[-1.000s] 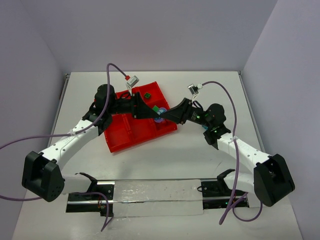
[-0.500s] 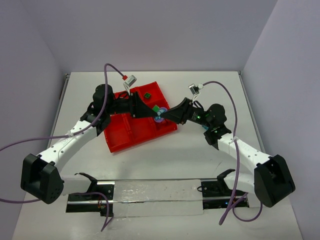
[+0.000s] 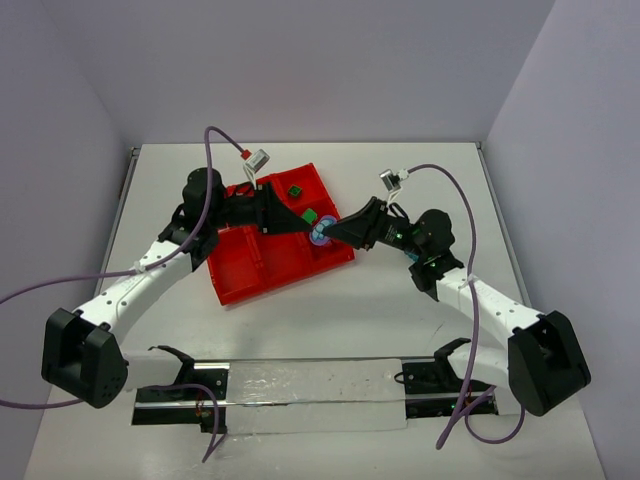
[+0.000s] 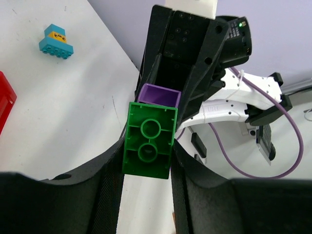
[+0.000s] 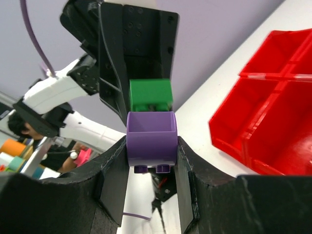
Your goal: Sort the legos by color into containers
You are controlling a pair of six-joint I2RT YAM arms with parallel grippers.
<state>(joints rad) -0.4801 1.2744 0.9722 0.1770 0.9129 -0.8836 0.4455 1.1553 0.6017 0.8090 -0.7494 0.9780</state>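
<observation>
Seen from above, the left tool (image 3: 310, 228) and right tool (image 3: 330, 232) are brought tip to tip over the right edge of the red tray (image 3: 250, 275). In the left wrist view, a green brick (image 4: 149, 140) is clamped between the left tool's fingers. In the right wrist view, a purple brick (image 5: 151, 138) is gripped by the right tool, abutting the green one.

**Your white table (image 3: 330, 320), evenly lit**

You are looking down on a matte tabletop with a few faint scuff marks. Plain lavender-grey panels close it in on three sides: the back wall (image 3: 300, 70), the left wall (image 3: 50, 140) and the right wall (image 3: 585, 150). The light is soft and even, and the shadows are faint.
</observation>
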